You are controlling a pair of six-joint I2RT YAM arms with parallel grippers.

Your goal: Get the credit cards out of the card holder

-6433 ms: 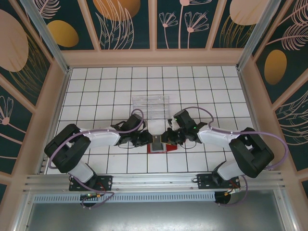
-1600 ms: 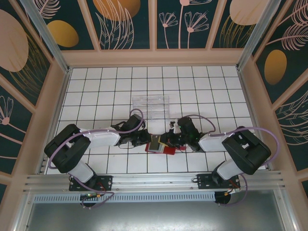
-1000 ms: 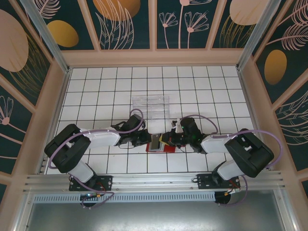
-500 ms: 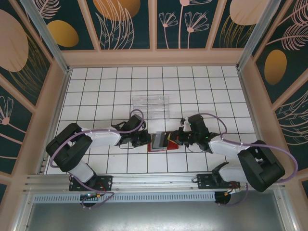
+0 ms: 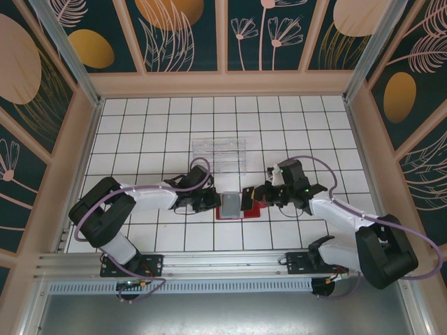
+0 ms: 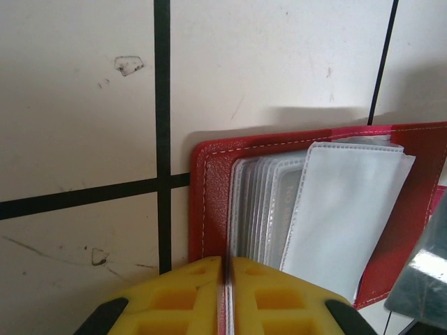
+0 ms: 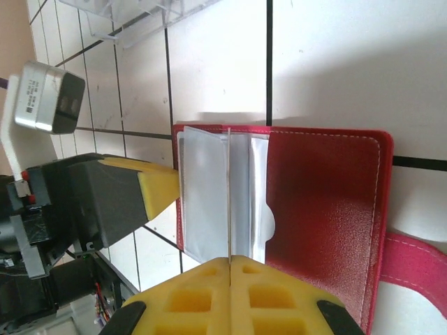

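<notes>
Right gripper (image 7: 229,259) is pinched shut on one card (image 7: 229,195), seen edge-on above the open holder (image 7: 328,202). In the top view the card looks clear of its sleeve or nearly so, can't confirm. Left gripper (image 6: 225,262) is clamped on the holder's left edge, sleeves and cover, holding it on the table (image 5: 154,125) between the arms. To finish well: pull the card straight along the sleeve opening, away from the left jaws, no twist, with a firm left clamp so the holder doesn't ride up. More sleeves are fanned out, contents unclear. Watch the red tab (image 7: 419,272) below the right wrist and the clear tray (image 5: 218,150) just behind. Drop the card on bare tile, apart from both.
</notes>
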